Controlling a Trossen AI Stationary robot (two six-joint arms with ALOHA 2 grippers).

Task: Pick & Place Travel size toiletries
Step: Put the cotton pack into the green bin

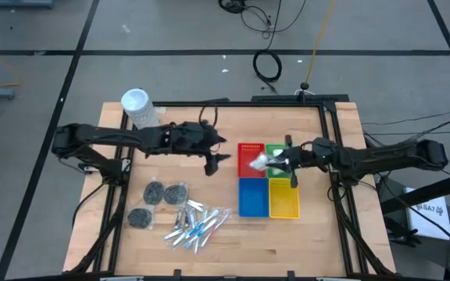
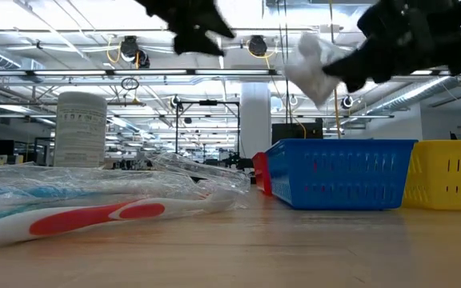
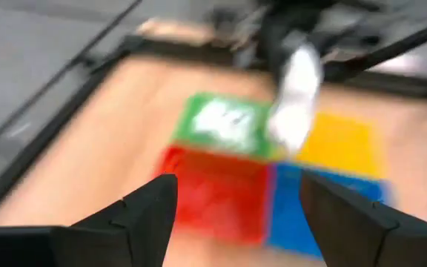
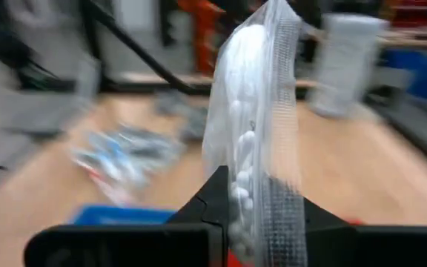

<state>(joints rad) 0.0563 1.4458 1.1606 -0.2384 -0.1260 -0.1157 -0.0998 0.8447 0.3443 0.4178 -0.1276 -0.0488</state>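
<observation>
My right gripper [image 1: 281, 162] hovers over the red tray [image 1: 248, 148] and green tray [image 1: 276, 148], shut on a white packet [image 1: 258, 162] of small white pieces in clear wrap [image 4: 254, 111]. In the low view the packet [image 2: 314, 68] hangs in the air above the blue tray [image 2: 338, 172]. My left gripper [image 1: 216, 158] is open and empty, left of the trays and above the table. Dark grey round bundles [image 1: 155, 192] and clear-wrapped sticks [image 1: 198, 225] lie flat on the wood near the front-left. My right gripper pinches the packet's lower end [image 4: 262, 200] between its two fingers, coming level from the table's right. The packet is lifted clear, sticking out past the fingertips [image 4: 206, 204] toward the table's left, over the red and green trays.
A tall white tub [image 1: 139, 108] stands at the table's far-left corner. The blue tray [image 1: 252, 197] and yellow tray [image 1: 283, 200] sit nearer than the red and green ones. A black frame rail [image 1: 330, 148] runs around the table. Bare wood lies near the front-right.
</observation>
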